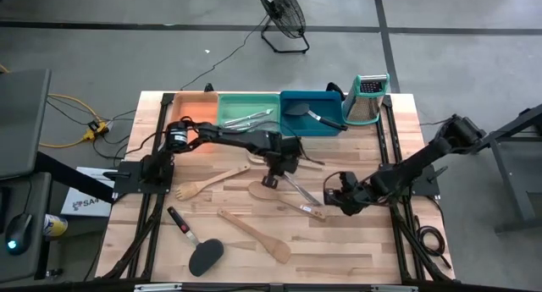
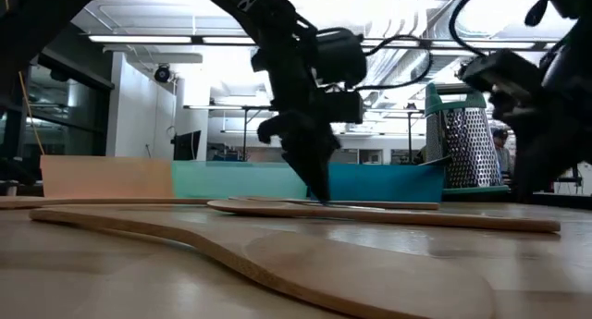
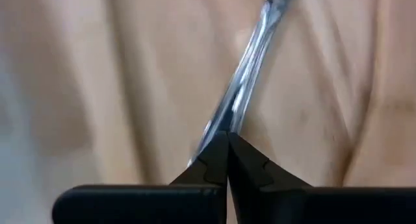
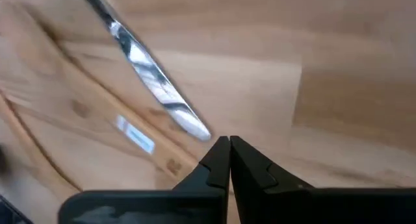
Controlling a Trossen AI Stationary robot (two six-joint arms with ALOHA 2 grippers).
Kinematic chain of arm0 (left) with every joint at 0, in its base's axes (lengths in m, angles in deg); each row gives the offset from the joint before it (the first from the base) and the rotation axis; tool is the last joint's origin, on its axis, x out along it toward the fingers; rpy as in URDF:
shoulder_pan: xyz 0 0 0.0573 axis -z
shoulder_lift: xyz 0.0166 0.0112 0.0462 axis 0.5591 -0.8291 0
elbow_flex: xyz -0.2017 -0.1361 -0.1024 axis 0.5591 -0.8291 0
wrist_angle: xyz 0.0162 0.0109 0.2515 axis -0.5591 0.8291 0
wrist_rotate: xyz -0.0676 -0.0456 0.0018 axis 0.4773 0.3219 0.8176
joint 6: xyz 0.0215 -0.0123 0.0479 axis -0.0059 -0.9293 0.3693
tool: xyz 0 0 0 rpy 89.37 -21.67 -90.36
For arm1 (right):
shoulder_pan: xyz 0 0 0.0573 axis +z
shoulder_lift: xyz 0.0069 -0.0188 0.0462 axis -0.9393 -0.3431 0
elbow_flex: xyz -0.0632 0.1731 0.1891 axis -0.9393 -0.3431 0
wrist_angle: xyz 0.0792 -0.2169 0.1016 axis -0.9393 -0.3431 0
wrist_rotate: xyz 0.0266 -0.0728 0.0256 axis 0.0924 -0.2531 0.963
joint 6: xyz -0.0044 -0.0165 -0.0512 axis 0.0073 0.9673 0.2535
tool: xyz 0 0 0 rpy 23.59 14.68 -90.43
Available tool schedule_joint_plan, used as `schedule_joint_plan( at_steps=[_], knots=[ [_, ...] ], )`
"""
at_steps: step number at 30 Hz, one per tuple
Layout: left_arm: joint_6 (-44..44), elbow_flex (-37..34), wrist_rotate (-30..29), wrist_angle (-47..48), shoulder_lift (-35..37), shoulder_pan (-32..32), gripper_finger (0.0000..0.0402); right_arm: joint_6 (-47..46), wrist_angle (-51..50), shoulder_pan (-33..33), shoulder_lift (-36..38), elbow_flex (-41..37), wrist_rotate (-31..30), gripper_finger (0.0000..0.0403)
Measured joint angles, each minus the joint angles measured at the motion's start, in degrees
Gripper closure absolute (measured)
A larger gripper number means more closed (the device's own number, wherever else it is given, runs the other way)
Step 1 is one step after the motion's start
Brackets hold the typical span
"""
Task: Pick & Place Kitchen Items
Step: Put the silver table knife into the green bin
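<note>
Black turner (image 1: 199, 250): it is lying at the near left of the table (image 1: 356, 250), broad dark head and long handle; likely light and fairly stiff, best taken at mid-handle, since the flat head is hugging the wood.
Wooden fork (image 1: 207, 184): it is resting flat left of centre; light, rigid and not slippery, so the narrow handle is probably the easiest place for a pinch.
Wooden spatula (image 1: 254, 234): it is lying diagonally at near centre, well apart from both arms; thin and flat, so the fingers would probably need to straddle the handle's edges.
Left gripper (image 1: 273, 179): it is reaching down at mid-table, its fingers (image 3: 211, 165) shut near the end of a silver knife (image 3: 244, 81) that is lying on the wood.
Silver knife: slim, hard, glossy metal, so it is probably slippery and may swivel in a grip taken close to one end.
Wooden spoon (image 1: 284, 199): it is lying beside the knife, between the two grippers.
Trays: an orange tray (image 1: 188, 104), a green tray (image 1: 250, 99) and a blue tray (image 1: 334, 97) are sitting along the far edge; the green one is holding silver cutlery, the blue one a dark turner.
Right gripper (image 1: 334, 198): it is moving right of centre, low over the table, fingers pressed together on nothing.
</note>
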Motion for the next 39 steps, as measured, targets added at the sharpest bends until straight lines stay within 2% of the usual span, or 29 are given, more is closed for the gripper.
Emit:
schedule_joint_plan(
  at_steps=[5, 9, 11, 18, 21, 24, 27, 31, 35, 39],
  knots=[
    [-3.3, 0.1, 0.4, 1.2, 4.6, -1.8, 0.0401, 12.5, 5.2, -2.5, 3.9, 0.1, -8.3, 0.04],
    [-3.6, 0.2, 0.8, -0.6, 6.7, -1.4, 0.0401, 27.4, 13.9, -7.9, 3.7, 0.1, -8.6, 0.04],
    [-5.6, 0.2, 0.8, -0.4, 7.5, -1.0, 0.0401, 34.5, 17.7, -11.5, 3.0, 0.1, -6.7, 0.04],
    [-11.1, 0.2, -0.3, 5.5, 13.6, -1.2, 0.0401, 51.5, 26.8, -24.0, -1.7, 0.6, 6.1, 0.04],
    [-13.3, 0.3, -0.3, 6.4, 16.8, -1.2, 0.0401, 60.3, 25.3, -26.3, -4.4, 3.5, 12.0, 0.04],
    [-16.1, -0.2, -0.3, 6.7, 19.6, -1.2, 0.0401, 66.2, 18.5, -27.5, -6.8, 7.2, 15.6, 0.04],
    [-19.0, -3.7, -0.4, 5.6, 22.9, -1.2, 0.0401, 70.3, 12.2, -27.9, -9.3, 10.5, 17.7, 0.04],
    [-23.8, -12.3, -0.8, 1.0, 27.8, -1.2, 0.0401, 74.6, 9.4, -26.7, -11.5, 13.1, 19.2, 0.04],
    [-30.4, -21.6, -1.3, -6.5, 34.1, -0.4, 0.0401, 77.6, 8.7, -25.4, -13.0, 13.4, 21.6, 0.04],
    [-35.6, -29.7, -2.8, -15.6, 40.0, 0.9, 0.0401, 79.8, 6.8, -24.2, -14.6, 13.4, 20.9, 0.04]
  ],
)
